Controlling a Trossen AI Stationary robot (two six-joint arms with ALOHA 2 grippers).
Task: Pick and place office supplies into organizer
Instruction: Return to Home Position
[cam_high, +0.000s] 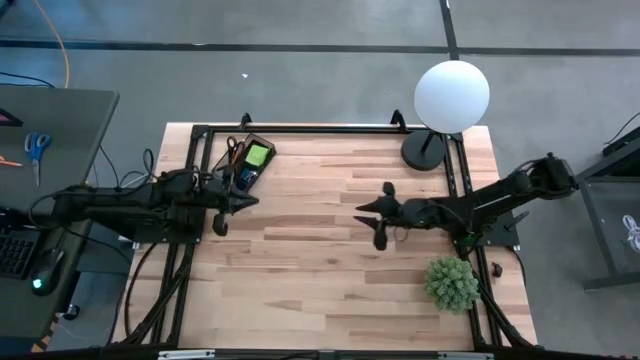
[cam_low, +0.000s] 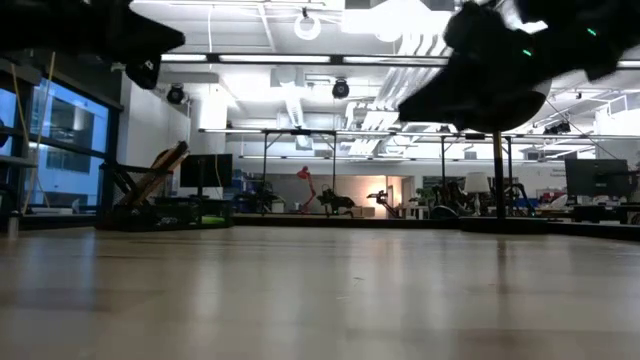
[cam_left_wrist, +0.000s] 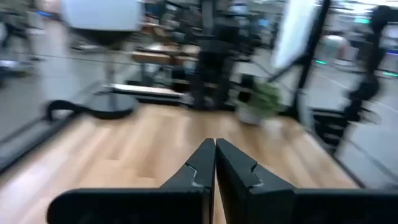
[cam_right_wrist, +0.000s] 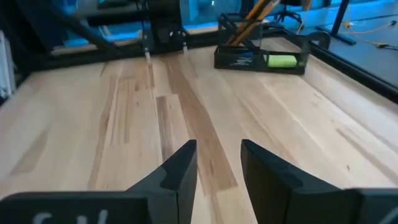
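Grey concrete floor is seen around a pale wooden table (cam_high: 330, 270), which fills the centre of the high view and is edged by a black frame (cam_high: 300, 129). A grey side desk (cam_high: 55, 130) is noted at the left edge of the frame, with blue-handled scissors (cam_high: 37, 147) lying on it.

Both dark arms are held well above the table. The left arm reaches in from the left. The left gripper (cam_high: 245, 202) is placed left of centre, and in its wrist view (cam_left_wrist: 215, 144) its fingers are pressed together with nothing between them. The right arm reaches in from the right. The right gripper (cam_high: 365, 209) is placed just right of centre, and in its wrist view (cam_right_wrist: 219, 149) its fingers are parted and empty, with bare wood seen in the gap. The two grippers are pointed at each other, well apart.

A lamp (cam_high: 452, 95) with a white globe is recorded at the table's upper right, and a green bushy plant (cam_high: 452, 284) at the lower right.

The organizer (cam_high: 245, 163) is found at the table's upper left, just above the left gripper in the frame and not touched by it. A lime-green sticky-note pad (cam_right_wrist: 281, 61) is seen inside it, and orange pencils (cam_right_wrist: 252, 22) are stood tilted in it.
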